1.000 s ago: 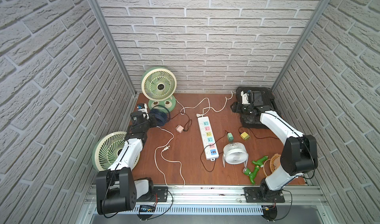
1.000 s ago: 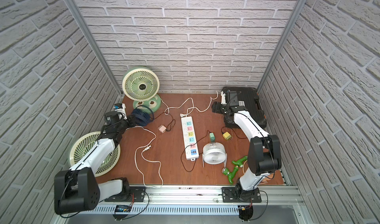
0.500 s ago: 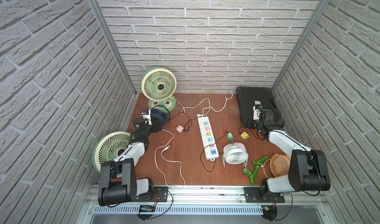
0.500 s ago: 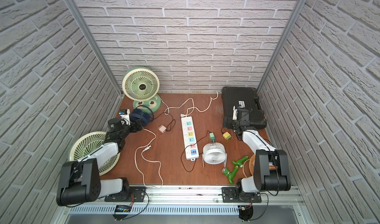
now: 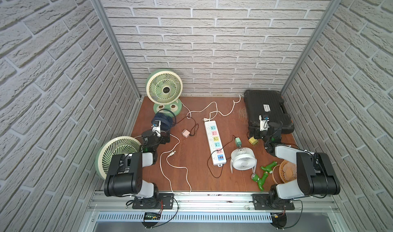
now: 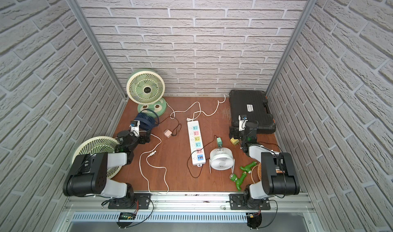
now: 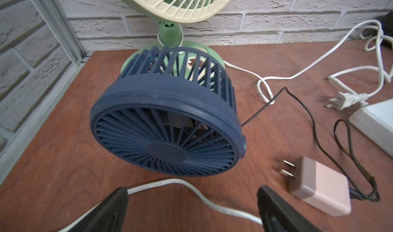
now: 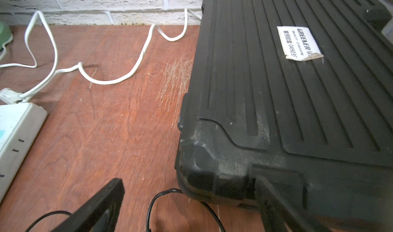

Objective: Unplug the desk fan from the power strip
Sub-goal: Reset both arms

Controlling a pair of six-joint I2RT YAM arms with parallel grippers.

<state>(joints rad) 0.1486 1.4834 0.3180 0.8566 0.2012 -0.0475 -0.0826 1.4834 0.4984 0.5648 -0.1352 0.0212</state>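
The left gripper [image 7: 192, 191] stands wide open and grasps nothing. Its 2 black fingers [image 7: 110, 207] straddle a thin white cord [image 7: 180, 181] lying on the brown wooden table [image 7: 63, 156]. Just ahead sits a small navy-blue round plastic fan [image 7: 168, 122], tilted forward. Near it lies a pink square adapter [image 7: 319, 188] with 2 bare prongs and a coiled black lead.

The right gripper [image 8: 188, 182] is likewise spread wide and empty, at the near corner of a black ribbed plastic case [image 8: 287, 92]. A loop of thin black cable [image 8: 161, 195] lies on the table between its fingers.

The long white power strip [image 5: 214, 144] [image 6: 196, 144], with pastel sockets and a blue USB panel, lies flat mid-table between the 2 arms in both top views. Its USB end points toward the robot, well apart from both grippers. A white 2-pin plug [image 7: 340, 100] lies loose on the table at its far end. A black wire crosses the strip near the USB panel; whether anything sits in a socket I cannot tell.

Beside the USB end stands a small white round desk fan [image 5: 243, 158], with a green adapter [image 5: 237, 141] and a yellow adapter [image 5: 253, 141] on the table nearby. Another loose white plug [image 5: 171, 154] lies between the left arm and the strip. A green-and-cream pedestal fan [image 5: 164, 90] stands at the back wall.
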